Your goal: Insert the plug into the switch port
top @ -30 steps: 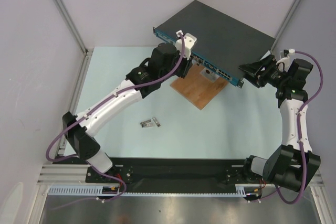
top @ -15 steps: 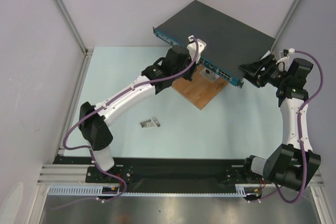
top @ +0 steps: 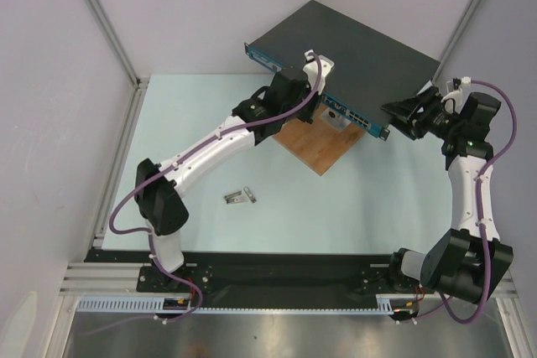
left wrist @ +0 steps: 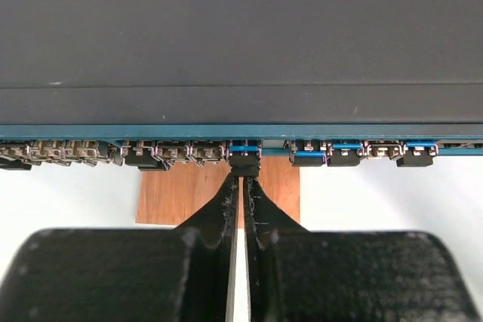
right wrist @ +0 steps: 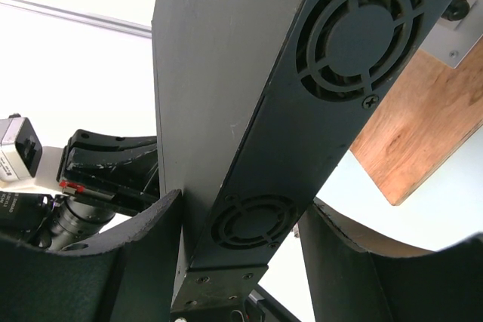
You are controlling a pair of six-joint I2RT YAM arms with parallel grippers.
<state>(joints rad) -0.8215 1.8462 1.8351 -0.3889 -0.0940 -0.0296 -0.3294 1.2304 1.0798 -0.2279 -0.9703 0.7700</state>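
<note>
- Nearest the arm bases, a small grey metal piece (top: pixel 240 196) lies on the pale green table (top: pixel 361 207). It has not moved over the last second.
- The left arm has swung rightward along the front of the switch, from the left part of the port row to about its middle. It now reaches over the brown wooden board (left wrist: pixel 181 197).
- The left gripper (left wrist: pixel 241 179) has drawn its black fingers (left wrist: pixel 215 209) together; only a hairline slit shows between them.
- The fingertips sit against the rear of a small black plug with a blue latch (left wrist: pixel 244 157). We cannot tell whether they pinch a thin tab or only butt against it.
- The plug sits in a port near the middle of the blue face. Other blue-latched plugs fill ports just to its right. We cannot tell how deep it sits.
- Our reading: the plug is in the port and the closed tips serve as a pusher. What remains is a final press until it seats.
- The large flat dark grey metal switch with a narrow blue front face (left wrist: pixel 241 35) is held up in the air above the board.
- Farthest out, the right gripper (right wrist: pixel 241 201) has not shifted. Its jaws are spread wide around the fan-grilled end of the switch, and both fingers appear to bear on it, bracing it against the push.
</note>
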